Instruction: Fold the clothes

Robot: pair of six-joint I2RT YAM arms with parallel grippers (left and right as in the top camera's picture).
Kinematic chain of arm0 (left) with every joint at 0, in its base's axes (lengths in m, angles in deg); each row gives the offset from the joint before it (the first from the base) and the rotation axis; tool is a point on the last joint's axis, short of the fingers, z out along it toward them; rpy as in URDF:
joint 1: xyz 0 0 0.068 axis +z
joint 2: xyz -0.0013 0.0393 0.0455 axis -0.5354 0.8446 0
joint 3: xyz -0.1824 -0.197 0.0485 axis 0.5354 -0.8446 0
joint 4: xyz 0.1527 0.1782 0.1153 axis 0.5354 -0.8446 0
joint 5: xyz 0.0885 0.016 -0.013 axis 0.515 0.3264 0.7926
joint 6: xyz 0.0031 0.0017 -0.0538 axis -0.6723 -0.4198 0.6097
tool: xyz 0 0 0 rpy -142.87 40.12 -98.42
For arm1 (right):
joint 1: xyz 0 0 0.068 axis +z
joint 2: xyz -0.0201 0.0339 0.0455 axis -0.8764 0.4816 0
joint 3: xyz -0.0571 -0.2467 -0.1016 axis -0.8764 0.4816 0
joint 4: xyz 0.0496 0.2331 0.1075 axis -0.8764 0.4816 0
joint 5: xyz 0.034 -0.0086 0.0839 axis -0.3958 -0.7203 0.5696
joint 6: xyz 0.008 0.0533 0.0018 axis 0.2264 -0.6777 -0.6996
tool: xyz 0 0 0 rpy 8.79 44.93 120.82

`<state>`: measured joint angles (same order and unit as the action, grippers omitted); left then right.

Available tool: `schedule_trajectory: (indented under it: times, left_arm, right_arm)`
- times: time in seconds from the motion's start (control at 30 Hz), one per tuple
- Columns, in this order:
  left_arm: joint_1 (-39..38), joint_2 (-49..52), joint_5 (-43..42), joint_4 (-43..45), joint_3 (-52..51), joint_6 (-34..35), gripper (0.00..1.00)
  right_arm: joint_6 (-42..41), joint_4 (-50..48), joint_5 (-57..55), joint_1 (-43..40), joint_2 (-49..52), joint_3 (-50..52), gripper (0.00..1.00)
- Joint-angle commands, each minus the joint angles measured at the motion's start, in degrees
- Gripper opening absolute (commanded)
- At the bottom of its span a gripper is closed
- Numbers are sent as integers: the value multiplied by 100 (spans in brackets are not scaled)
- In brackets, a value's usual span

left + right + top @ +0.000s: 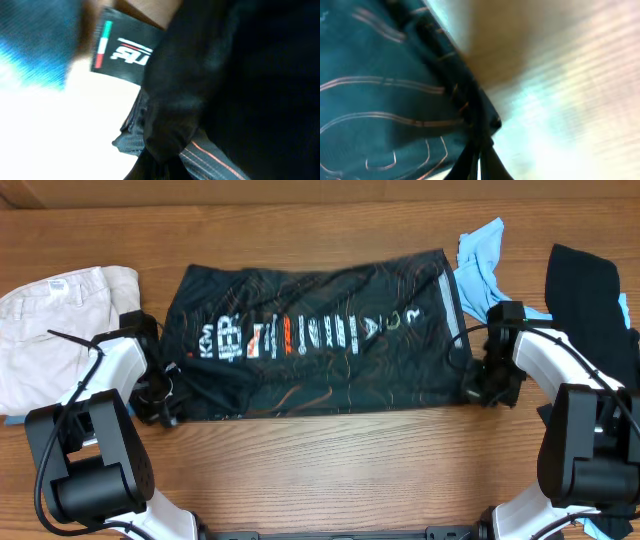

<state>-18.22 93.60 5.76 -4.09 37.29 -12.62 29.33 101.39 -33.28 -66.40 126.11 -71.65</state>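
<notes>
Overhead, the thin black sports jersey (310, 340), printed with a row of white and orange logos and fine orange contour lines, lay spread flat across the middle of the brown wooden table (330, 470), its long edges running left to right; the left gripper (165, 398) sat low on the rumpled corner nearest the robot's left, and the right gripper (478, 388) sat at the opposite near corner, just beside the grey side stripe; a cream cotton garment (55, 330) lay at the table's left edge; a crumpled light blue shirt (482, 260) lay by the jersey's far right corner; a plain black garment (590, 290) lay further right. From the right wrist, two dark fingers (467, 162) met narrowly on the jersey's hemmed corner, pinching it just above the wood. From the left wrist the picture was blurred; dark folds of the jersey filled most of the frame, beside a black label (125, 50) bearing a green, white and red stripe and white lettering; the fingertips could be made out at the bottom edge, so the left gripper could be told to be closed.
</notes>
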Motion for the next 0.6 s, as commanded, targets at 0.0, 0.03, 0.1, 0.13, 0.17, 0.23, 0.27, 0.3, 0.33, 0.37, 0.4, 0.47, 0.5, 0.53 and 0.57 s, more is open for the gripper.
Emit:
schedule_trajectory:
  times: [0.0, 0.03, 0.1, 0.13, 0.17, 0.23, 0.27, 0.3, 0.33, 0.37, 0.4, 0.47, 0.5, 0.53, 0.57]
  left_arm:
    - [7, 39, 1036, -186, -57, 503, 4]
    - [9, 39, 1073, -240, -57, 535, 4]
    - [7, 37, 1084, -343, -57, 608, 4]
    - [7, 37, 1071, -365, -57, 619, 4]
    - [7, 33, 1051, -361, -57, 614, 4]
    - [7, 4, 977, -334, -46, 581, 4]
    - [7, -22, 933, -315, -37, 555, 4]
    - [7, -74, 898, -306, -37, 533, 4]
    - [4, -144, 826, -273, -37, 479, 4]
    - [4, -225, 726, -243, -37, 402, 4]
    - [4, -330, 643, -199, -37, 323, 4]
    - [4, -660, 494, -114, -37, 173, 4]
    - [4, -817, 474, -94, -37, 142, 4]
    - [4, -992, 476, -76, -37, 140, 4]
    - [7, -1198, 470, -55, -37, 120, 4]
  right_arm:
    - [-837, 376, -802, -31, 15, 17, 4]
    - [-911, 494, -800, -31, 15, 17, 4]
    - [-911, 636, -798, -31, 15, 17, 4]
    - [-916, 664, -791, -31, 13, 17, 4]
    - [-911, 662, -778, -31, 13, 17, 4]
    - [-911, 680, -776, -31, 13, 17, 4]
    - [-911, 682, -758, -31, 2, 17, 4]
    - [-907, 678, -732, -31, -15, 15, 4]
    - [-905, 658, -723, -31, -55, 15, 4]
    - [-905, 638, -723, -28, -111, 15, 4]
    - [-903, 619, -719, -28, -201, 11, 4]
    - [-903, 592, -713, -28, -470, -2, 4]
    - [-890, 592, -715, -28, -603, -11, 4]
    - [-876, 592, -717, -28, -748, -24, 5]
    - [-859, 592, -717, -28, -916, -44, 8]
